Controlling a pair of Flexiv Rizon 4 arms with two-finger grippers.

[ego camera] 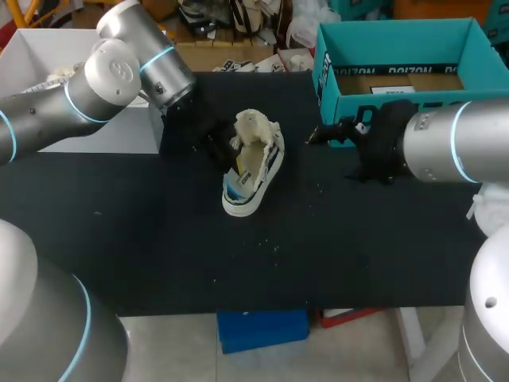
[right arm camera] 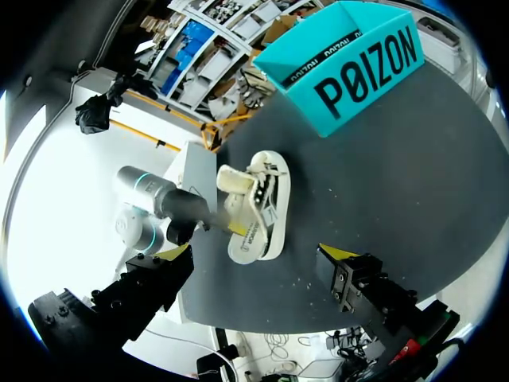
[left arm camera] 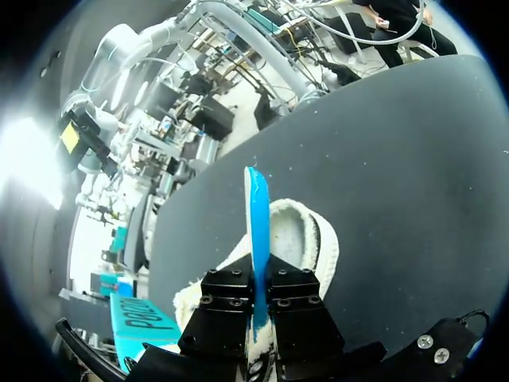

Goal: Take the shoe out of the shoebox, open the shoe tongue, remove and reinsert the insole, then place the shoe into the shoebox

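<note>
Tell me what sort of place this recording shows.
Probably a robot lab test bench: the left arm and right arm hang over a black table, with a shoe and teal shoebox as props.

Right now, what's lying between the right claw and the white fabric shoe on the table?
Nothing. Only bare black tabletop separates the open right claw from the white fabric shoe, as the head view shows.
</note>
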